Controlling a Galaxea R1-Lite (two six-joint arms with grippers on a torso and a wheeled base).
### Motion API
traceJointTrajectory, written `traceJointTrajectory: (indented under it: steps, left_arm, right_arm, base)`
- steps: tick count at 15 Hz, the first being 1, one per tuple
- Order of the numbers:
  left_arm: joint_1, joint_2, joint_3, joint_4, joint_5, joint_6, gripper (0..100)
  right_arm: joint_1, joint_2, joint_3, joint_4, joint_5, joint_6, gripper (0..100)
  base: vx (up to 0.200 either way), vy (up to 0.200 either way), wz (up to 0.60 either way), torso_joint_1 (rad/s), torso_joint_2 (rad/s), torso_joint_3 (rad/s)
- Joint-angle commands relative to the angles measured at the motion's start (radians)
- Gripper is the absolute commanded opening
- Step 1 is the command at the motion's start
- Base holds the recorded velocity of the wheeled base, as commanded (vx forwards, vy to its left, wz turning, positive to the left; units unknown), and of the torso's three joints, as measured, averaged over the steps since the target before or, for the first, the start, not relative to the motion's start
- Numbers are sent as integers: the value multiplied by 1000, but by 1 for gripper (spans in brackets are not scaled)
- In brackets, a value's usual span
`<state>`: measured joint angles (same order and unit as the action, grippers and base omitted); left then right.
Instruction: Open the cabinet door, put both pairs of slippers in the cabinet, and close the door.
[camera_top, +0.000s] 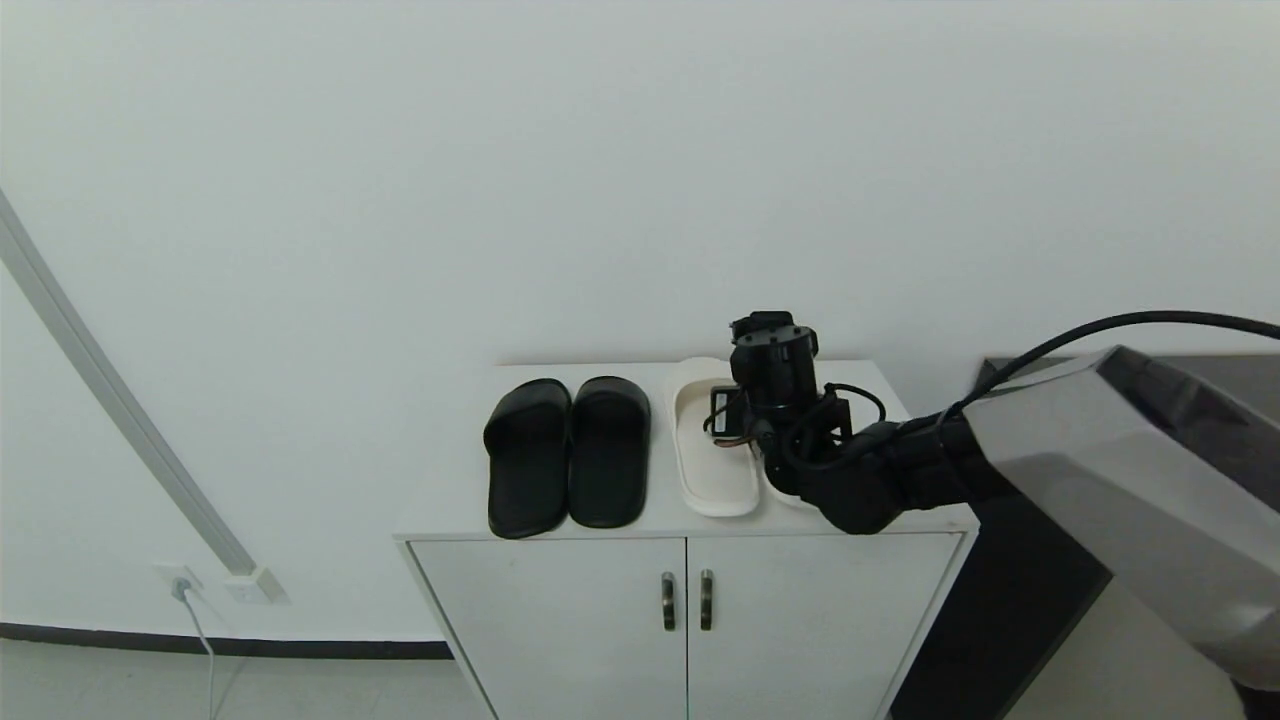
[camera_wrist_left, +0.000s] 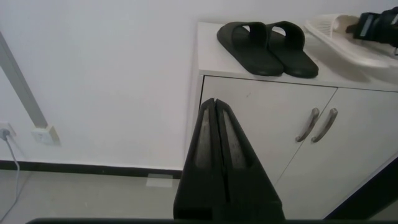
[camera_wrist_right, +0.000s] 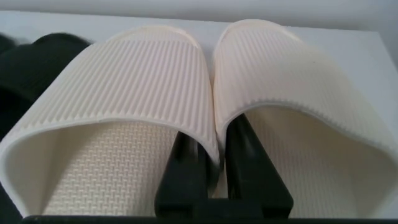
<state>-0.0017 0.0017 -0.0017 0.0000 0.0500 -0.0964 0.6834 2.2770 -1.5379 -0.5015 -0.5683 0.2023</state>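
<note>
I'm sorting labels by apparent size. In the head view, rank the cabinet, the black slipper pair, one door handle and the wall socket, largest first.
1. cabinet
2. black slipper pair
3. door handle and wall socket: both small and look about alike, so I won't rank them.

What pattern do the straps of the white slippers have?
Fine parallel ribs across the straps; clearest in right wrist view.
</note>
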Motion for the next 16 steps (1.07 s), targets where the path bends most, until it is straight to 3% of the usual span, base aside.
traceJointTrajectory:
  steps: [1, 4, 7, 9, 11, 16]
  left_arm:
    - [0, 0, 0, 0, 1, 0, 0]
    - [0, 0, 0, -2, 1, 0, 0]
    - [0, 0, 0, 0, 1, 1, 0]
    - [0, 0, 0, 0, 1, 7, 0]
    - [0, 0, 2, 0, -4, 40, 0]
    - [0, 0, 0, 0, -9, 37, 0]
  right_arm:
    - [2, -307, 269, -3, 77, -44, 0]
    - [4, -642, 591, 9, 298, -106, 0]
    - [4, -811, 772, 89, 426, -116, 0]
    - [5, -846, 831, 95, 522, -115, 0]
    - [11, -814, 829, 93, 597, -115, 0]
    - [36, -801, 828, 86, 602, -110, 0]
  base:
    - [0, 0, 0, 0, 0, 0]
    - [0, 0, 0, 0, 0, 0]
    - [0, 0, 0, 0, 0, 0]
    - [0, 0, 0, 0, 0, 0]
    - [0, 0, 0, 0, 0, 0]
    - [0, 0, 0, 0, 0, 0]
